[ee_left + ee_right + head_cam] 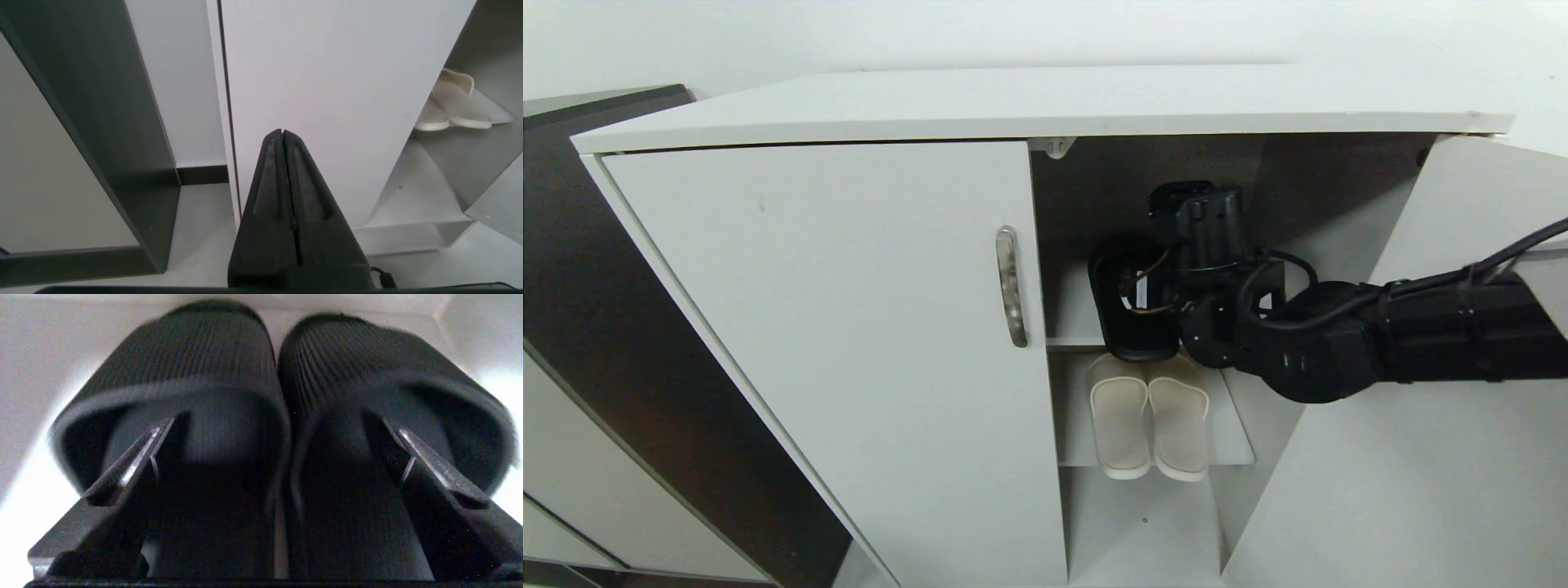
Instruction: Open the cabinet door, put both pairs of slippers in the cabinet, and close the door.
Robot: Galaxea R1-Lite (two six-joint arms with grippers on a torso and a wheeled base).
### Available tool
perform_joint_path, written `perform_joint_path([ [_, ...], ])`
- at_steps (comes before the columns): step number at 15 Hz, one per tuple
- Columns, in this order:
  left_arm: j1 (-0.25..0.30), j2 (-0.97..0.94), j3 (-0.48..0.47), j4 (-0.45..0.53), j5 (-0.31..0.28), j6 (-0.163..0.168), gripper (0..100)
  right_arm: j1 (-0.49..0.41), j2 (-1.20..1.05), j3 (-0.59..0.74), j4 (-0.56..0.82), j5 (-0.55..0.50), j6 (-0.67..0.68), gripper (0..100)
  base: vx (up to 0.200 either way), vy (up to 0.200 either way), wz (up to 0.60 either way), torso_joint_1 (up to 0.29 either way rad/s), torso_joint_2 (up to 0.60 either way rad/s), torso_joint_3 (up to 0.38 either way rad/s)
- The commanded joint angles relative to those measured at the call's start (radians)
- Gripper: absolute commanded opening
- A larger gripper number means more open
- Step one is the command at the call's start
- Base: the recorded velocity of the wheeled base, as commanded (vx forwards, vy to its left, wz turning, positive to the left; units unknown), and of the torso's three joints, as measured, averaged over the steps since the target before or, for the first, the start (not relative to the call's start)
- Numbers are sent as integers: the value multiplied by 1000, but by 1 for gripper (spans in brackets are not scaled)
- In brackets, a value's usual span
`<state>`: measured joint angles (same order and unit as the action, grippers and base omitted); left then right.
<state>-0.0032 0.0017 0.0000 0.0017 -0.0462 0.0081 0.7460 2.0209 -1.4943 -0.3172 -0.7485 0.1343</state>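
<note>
Cabinet door (1421,457) open at right, white slippers (1149,420) shelved, black slippers (1123,327) above them, right gripper (275,425) with jaws apart inside them; closing remains.

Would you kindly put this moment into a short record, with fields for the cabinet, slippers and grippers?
Cabinet: white
Left door: shut
Right door: open
Black slippers: side by side on the upper shelf
White slippers: side by side on the shelf below
Right gripper: open, inside the cabinet, one finger in each black slipper
Left gripper: shut, outside, facing the left door
Not yet done: right door to be closed
</note>
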Motion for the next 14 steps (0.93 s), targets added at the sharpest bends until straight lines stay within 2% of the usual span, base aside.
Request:
perform_joint_path([
  [1, 0, 0, 0, 0, 0, 0, 0, 53, -125, 109, -5, -28, 5, 100, 0, 0, 0, 0, 0, 0],
  [4, 0, 0, 0, 0, 0, 0, 0, 125, -251, 302, -14, -29, 34, 100, 0, 0, 0, 0, 0, 0],
  [5, 0, 0, 0, 0, 0, 0, 0, 138, -263, 330, -22, -29, 45, 0, 0, 0, 0, 0, 0, 0],
  [8, 0, 0, 0, 0, 0, 0, 0, 193, -312, 486, -114, -28, 67, 0, 0, 0, 0, 0, 0, 0],
  [12, 0, 0, 0, -2, 0, 0, 0, 193, -295, 511, -143, -28, 64, 0, 0, 0, 0, 0, 0, 0],
  [14, 0, 0, 0, 0, 0, 1, 0, 193, -295, 513, -143, -28, 65, 0, -200, 0, 0, 5, 5, 2],
])
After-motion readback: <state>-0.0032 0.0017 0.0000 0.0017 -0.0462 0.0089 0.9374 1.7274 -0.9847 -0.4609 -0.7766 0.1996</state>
